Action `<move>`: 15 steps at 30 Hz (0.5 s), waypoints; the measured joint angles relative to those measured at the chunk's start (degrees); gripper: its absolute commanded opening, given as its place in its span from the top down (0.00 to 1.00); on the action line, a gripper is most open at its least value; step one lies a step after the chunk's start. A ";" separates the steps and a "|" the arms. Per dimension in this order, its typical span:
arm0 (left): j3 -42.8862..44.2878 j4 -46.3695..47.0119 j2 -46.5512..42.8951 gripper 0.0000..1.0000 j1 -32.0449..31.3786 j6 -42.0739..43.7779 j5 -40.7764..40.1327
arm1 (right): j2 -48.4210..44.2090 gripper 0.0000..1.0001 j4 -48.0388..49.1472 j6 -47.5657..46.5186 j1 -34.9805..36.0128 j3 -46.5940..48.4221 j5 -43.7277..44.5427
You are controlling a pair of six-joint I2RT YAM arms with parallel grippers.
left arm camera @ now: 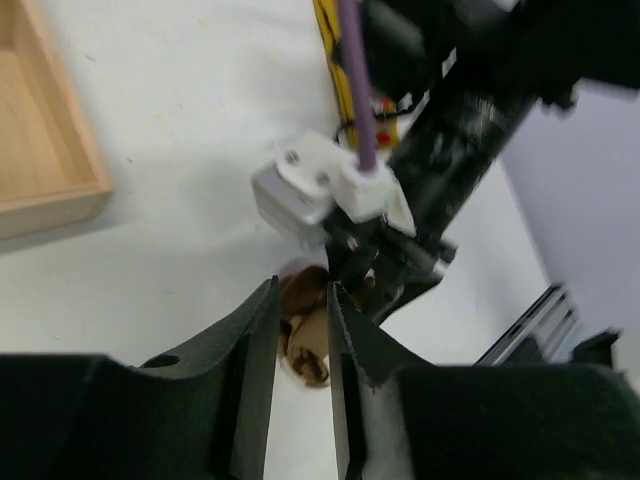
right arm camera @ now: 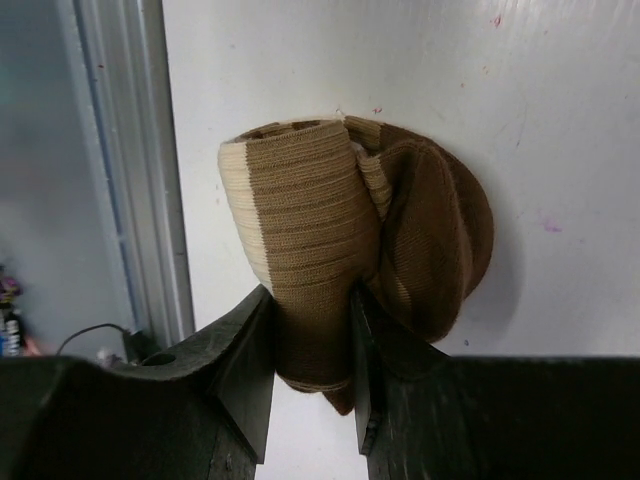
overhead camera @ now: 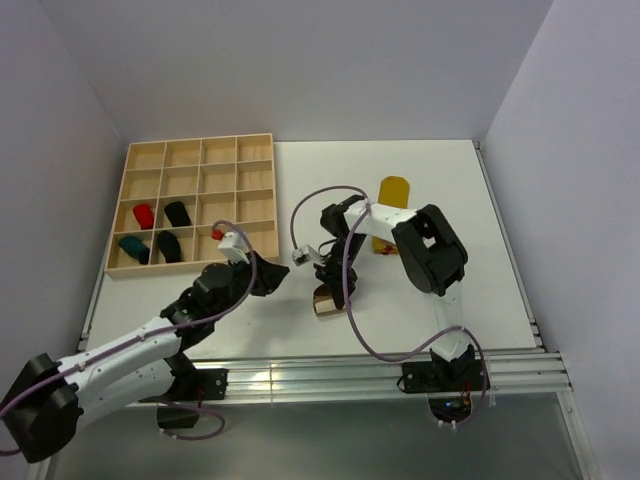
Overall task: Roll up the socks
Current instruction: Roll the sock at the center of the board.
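Four stubby socks, red (overhead camera: 144, 215), black (overhead camera: 178, 212), teal (overhead camera: 133, 247) and a second black one (overhead camera: 169, 245), sit in separate compartments of the wooden tray (overhead camera: 190, 269) in the overhead view. A mustard sock (overhead camera: 393, 190) lies flat on the table (overhead camera: 470, 220), partly under the right arm. Near the front edge, the brown-and-cream sock (overhead camera: 324, 302) is bunched into a loose roll under the right gripper (overhead camera: 322, 272). The left gripper (overhead camera: 272, 277) hangs just beside it, not touching.

Left wrist view: the left fingers (left arm camera: 262, 340) stand narrowly parted with nothing between them. The brown roll shows through the gap, lying beyond the tips, with the right arm's wrist above it.

Right wrist view: the right fingers (right arm camera: 250, 350) are clamped on the outer fold of the roll, pinching ribbed fabric, while the rest bulges to one side on the table.

Judging by its folds, the sock is light, soft and springy, so it will likely unroll if let go. The best grip looks to be across the whole bundle, not on a single layer, with the second gripper steadying the free cuff.
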 measured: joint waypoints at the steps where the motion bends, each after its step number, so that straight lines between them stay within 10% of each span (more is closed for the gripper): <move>1: 0.57 -0.09 1.38 0.68 -1.95 1.75 -0.83 | 0.55 0.70 -0.90 -0.04 -0.26 0.39 -0.28; 15: 8.90 1.77 24.41 0.52 -12.50 15.32 1.38 | 3.65 0.70 -5.33 3.10 -0.57 2.34 -0.63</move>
